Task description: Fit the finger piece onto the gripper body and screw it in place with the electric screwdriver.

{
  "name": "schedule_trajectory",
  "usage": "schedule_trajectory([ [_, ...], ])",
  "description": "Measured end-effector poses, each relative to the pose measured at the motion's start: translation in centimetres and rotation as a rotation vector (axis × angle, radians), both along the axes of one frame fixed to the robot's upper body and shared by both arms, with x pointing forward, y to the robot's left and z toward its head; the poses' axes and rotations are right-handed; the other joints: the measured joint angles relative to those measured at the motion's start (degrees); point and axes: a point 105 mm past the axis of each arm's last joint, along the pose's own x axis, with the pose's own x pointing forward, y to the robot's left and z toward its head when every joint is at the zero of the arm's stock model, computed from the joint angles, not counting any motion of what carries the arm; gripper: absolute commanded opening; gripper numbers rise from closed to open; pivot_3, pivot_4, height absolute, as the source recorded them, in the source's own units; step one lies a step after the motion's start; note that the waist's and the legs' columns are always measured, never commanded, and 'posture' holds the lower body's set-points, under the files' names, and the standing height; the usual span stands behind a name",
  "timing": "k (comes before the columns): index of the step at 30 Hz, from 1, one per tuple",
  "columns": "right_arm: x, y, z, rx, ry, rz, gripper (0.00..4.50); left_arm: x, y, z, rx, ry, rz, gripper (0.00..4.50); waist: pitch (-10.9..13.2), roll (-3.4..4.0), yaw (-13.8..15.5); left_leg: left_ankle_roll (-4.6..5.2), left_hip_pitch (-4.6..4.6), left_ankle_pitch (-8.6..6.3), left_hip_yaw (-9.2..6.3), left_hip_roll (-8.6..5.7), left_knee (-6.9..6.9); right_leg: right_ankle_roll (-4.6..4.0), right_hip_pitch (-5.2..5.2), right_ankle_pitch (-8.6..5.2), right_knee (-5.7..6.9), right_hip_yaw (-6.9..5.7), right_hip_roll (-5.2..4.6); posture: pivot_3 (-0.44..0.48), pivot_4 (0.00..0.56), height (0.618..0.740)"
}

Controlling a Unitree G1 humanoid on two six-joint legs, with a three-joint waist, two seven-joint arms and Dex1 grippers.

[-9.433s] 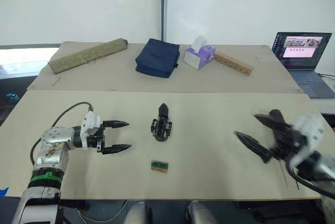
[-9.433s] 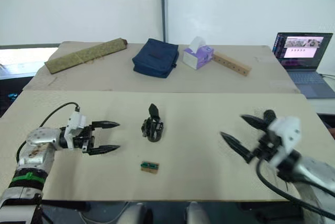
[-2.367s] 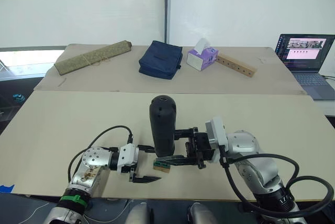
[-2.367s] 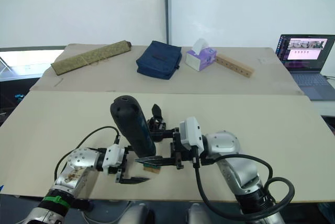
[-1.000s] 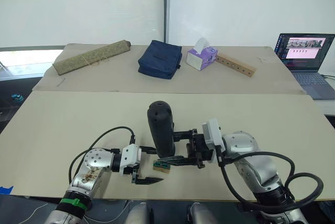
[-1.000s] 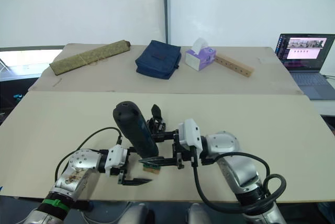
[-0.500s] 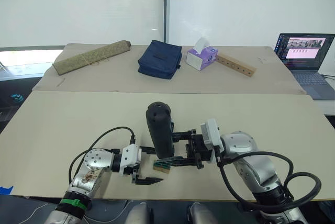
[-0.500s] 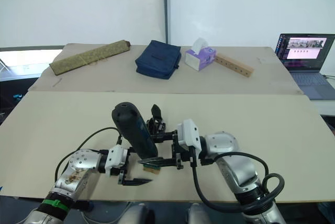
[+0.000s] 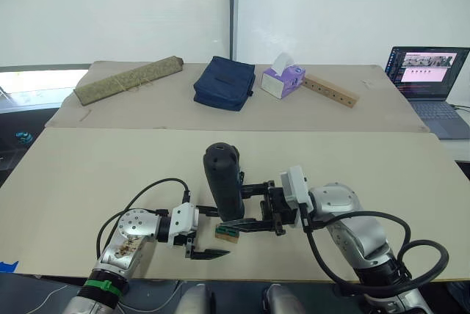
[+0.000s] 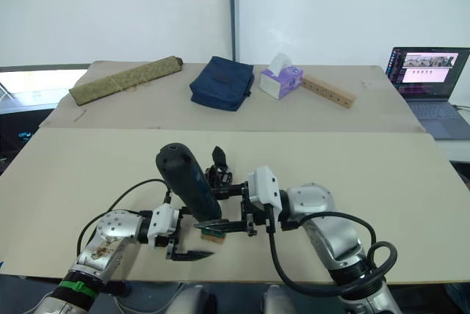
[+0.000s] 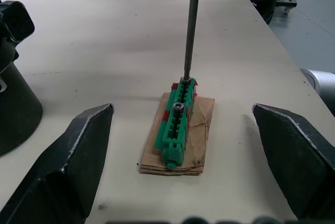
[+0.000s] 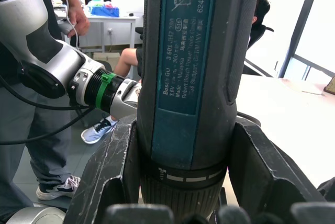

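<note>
Right gripper [image 9: 253,205] clamps the upright electric screwdriver [image 9: 223,191] at lower centre, bit on the green screw holder [image 11: 178,123]; left gripper [image 11: 183,145] spread wide around it; gripper body [image 10: 219,175] just behind

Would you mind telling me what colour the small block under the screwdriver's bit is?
Green block with red bits, on a tan cardboard base; clearest in the left wrist view.
</note>
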Motion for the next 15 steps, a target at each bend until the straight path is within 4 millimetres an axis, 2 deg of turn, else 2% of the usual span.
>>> schedule_trajectory([
  [15,0.09,0.02,-0.06,0.008,-0.005,-0.001,1.93,-0.12,0.16,-0.28,0.000,-0.001,-0.007,4.50,0.0,0.00,0.0,0.00,0.02,0.00,-0.10,0.02,-0.02,0.00,0.00,0.00,-0.01,0.00,0.00,0.000,0.150,0.740],
])
